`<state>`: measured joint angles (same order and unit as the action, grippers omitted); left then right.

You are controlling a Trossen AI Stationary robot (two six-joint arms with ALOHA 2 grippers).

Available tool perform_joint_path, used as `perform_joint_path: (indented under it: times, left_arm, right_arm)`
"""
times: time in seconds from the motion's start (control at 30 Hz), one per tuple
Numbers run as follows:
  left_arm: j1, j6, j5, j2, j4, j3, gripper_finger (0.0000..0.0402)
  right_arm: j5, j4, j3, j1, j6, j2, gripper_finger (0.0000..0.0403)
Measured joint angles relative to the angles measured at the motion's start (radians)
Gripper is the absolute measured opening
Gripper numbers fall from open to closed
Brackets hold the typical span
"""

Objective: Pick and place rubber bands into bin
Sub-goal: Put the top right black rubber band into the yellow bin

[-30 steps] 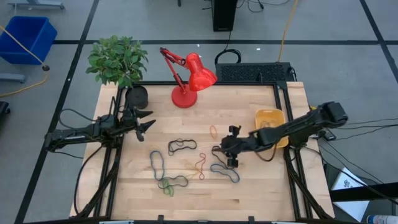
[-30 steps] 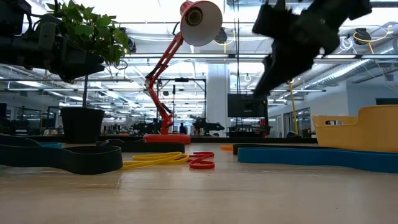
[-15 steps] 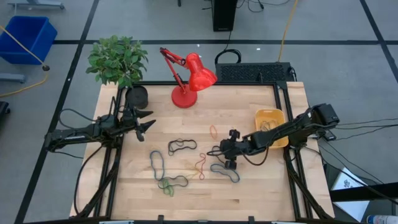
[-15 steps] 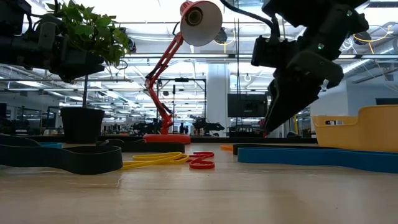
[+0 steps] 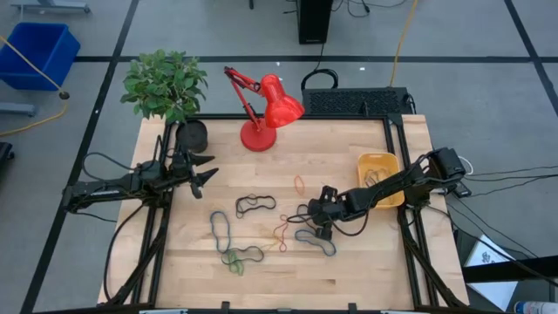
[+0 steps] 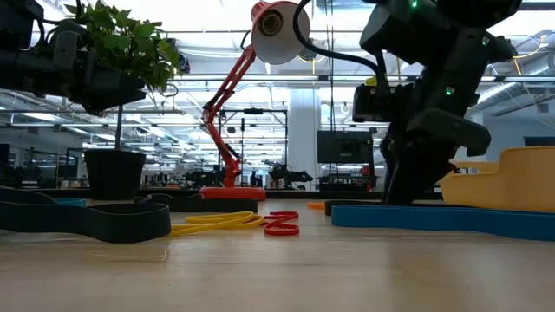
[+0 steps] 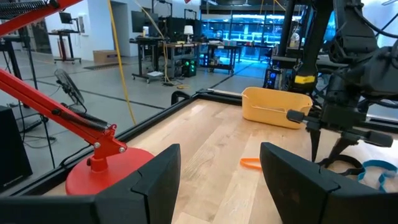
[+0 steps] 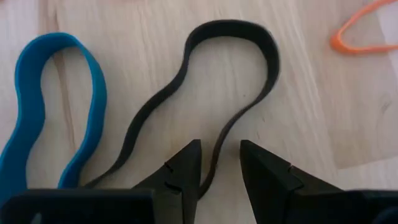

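The worktop (image 5: pixel 349 148) carries the yellow bin (image 5: pixel 377 167) at three o'clock, with rubber bands (image 5: pixel 255 206) loose around its centre. The right end effector (image 8: pixel 217 163) sits low over a black band (image 8: pixel 230 81), fingers straddling one strand, not yet clenched. The left end effector (image 5: pixel 204 174) waits at nine o'clock, released.

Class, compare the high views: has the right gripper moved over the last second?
Yes. The right gripper has dropped towards the table, fingers astride a black rubber band, edging slightly farther from the yellow bin.
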<state>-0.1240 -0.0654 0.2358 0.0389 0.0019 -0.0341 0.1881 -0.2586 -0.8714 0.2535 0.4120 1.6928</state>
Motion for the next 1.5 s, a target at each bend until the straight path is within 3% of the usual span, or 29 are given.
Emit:
perform_joint_path:
  times: [0.33,0.53,0.73,1.07,1.3,1.5]
  left_arm:
    - [0.0,0.0,-0.003,0.0,0.0,0.0,0.0228]
    - [0.0,0.0,-0.003,0.0,-0.001,0.0,0.0228]
    - [0.0,-0.001,-0.002,0.0,0.0,0.0,0.0228]
    - [0.0,-0.002,-0.002,0.0,0.0,0.0,0.0228]
    - [0.0,-0.004,-0.002,0.0,0.0,0.0,0.0228]
    - [0.0,-0.004,-0.002,0.0,0.0,0.0,0.0228]
  right_arm:
    - [-0.01,-0.001,0.0,0.0,0.03,0.001,0.0008]
    - [-0.01,-0.017,0.004,0.0,0.047,-0.036,0.0003]
    - [0.003,-0.005,0.003,0.002,0.05,-0.174,0.0002]
    - [0.213,0.0,0.003,0.004,0.032,-0.502,0.0001]
    - [0.337,0.061,0.003,0.005,-0.069,-0.661,0.0001]
    - [0.576,0.025,0.002,0.004,-0.061,-0.751,0.0]
